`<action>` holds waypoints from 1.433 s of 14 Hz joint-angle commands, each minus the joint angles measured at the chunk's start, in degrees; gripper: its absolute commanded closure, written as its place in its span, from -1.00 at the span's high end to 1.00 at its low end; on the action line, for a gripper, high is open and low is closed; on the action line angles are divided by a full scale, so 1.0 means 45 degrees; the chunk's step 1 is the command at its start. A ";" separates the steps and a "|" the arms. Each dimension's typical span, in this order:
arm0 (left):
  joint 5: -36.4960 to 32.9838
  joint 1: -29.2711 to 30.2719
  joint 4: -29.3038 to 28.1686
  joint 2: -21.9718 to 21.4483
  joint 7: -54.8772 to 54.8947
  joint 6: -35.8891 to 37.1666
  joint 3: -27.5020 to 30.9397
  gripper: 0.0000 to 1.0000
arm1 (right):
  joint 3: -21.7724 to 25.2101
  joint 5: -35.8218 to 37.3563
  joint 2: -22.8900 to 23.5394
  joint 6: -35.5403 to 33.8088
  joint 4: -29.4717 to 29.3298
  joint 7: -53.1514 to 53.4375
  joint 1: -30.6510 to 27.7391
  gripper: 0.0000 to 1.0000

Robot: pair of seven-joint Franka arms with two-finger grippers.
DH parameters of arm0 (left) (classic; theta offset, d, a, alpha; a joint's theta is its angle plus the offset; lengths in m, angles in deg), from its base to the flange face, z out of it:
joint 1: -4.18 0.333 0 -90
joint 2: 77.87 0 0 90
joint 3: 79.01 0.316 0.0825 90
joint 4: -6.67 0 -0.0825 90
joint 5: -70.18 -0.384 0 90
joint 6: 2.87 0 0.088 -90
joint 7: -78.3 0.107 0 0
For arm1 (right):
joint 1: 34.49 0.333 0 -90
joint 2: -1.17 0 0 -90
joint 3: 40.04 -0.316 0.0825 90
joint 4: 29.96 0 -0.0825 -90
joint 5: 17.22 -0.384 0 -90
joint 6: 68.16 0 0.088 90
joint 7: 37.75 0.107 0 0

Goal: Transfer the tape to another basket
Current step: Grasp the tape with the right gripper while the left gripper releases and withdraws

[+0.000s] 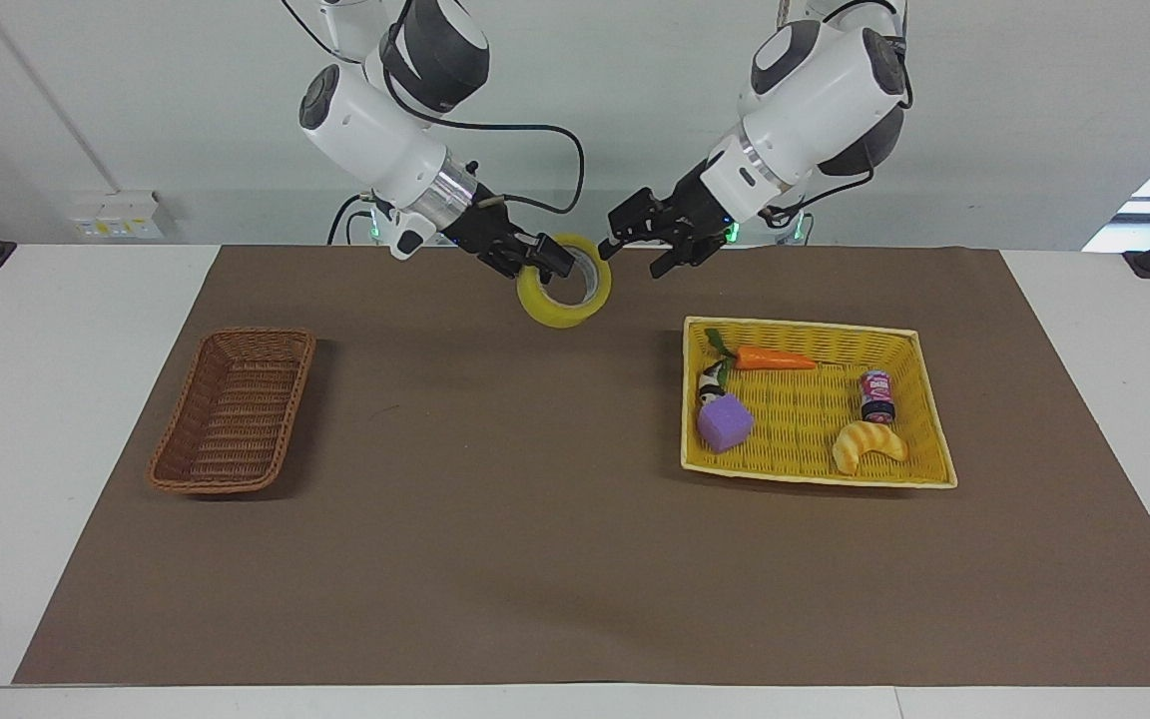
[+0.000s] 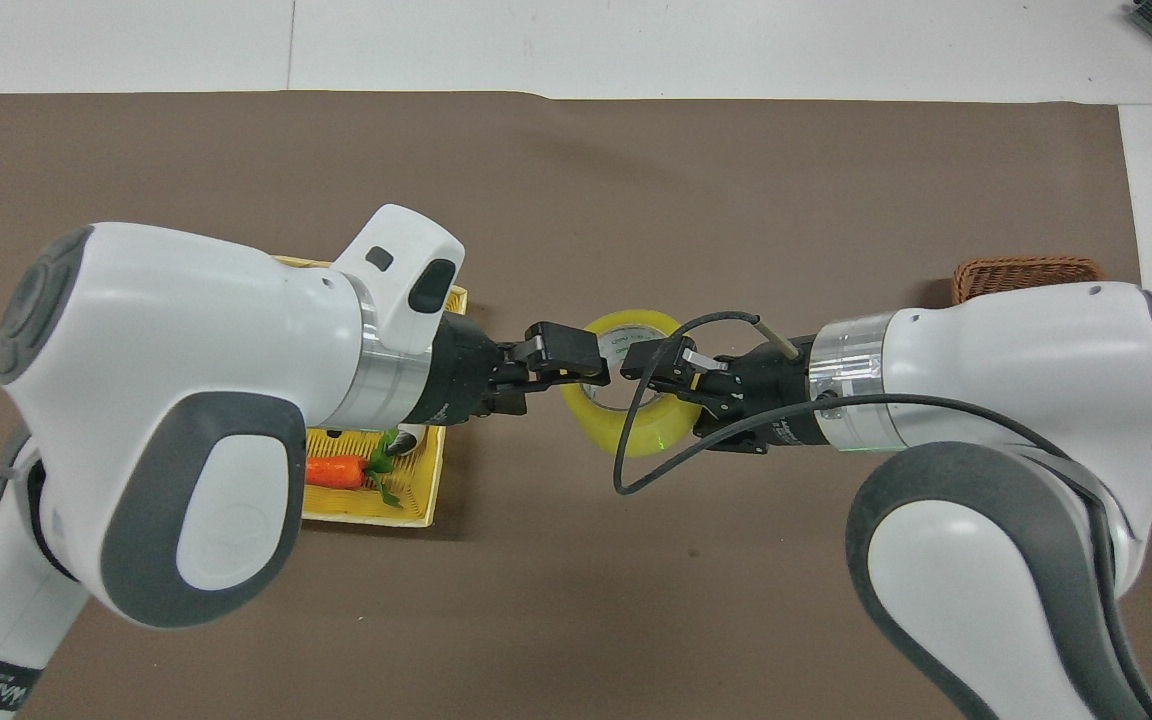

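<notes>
Yellow tape [image 1: 564,294] hung in the air over the brown mat [image 1: 535,519], between the two baskets and toward the robots' edge. We found the right gripper [image 1: 542,262] pinching the roll's wall, one finger inside the core. The left gripper [image 1: 635,240] hung just beside the roll, clear of it, with its fingers spread.

That gap did not show plainly in the facing view; in the overhead view the left gripper [image 2: 576,362] overlapped the roll's rim [image 2: 636,425], so contact could not be judged there. The overhead view also hid most of both baskets under the arms.

We noted the brown wicker basket [image 1: 234,409] at the right arm's end of the table, nothing in it. At the left arm's end stood the yellow basket [image 1: 919,399], holding a carrot [image 1: 773,359], a purple block [image 1: 725,421], a small jar [image 1: 875,395] and a croissant [image 1: 866,444].

We recorded the roll as tilted, its open core facing up and away from the robots; the axis ran steeply, not vertical.
</notes>
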 commanded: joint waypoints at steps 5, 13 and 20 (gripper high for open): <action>-0.4305 0.1516 0.0160 -0.0401 -0.0043 0.2885 0.0176 1.00 | -0.0081 -0.0089 -0.0203 0.0081 0.0107 0.0122 -0.0113 -1.00; -0.7454 0.4484 0.0785 -0.0481 0.3526 0.3649 0.0177 1.00 | -0.0003 -0.0089 -0.0534 -0.1943 -0.0010 -0.1728 -0.1942 -1.00; -0.8939 0.5347 0.2692 0.0237 0.5484 0.6610 0.0157 1.00 | 0.0056 0.0841 -0.0613 -0.5618 -0.0283 -0.7313 -0.6298 -1.00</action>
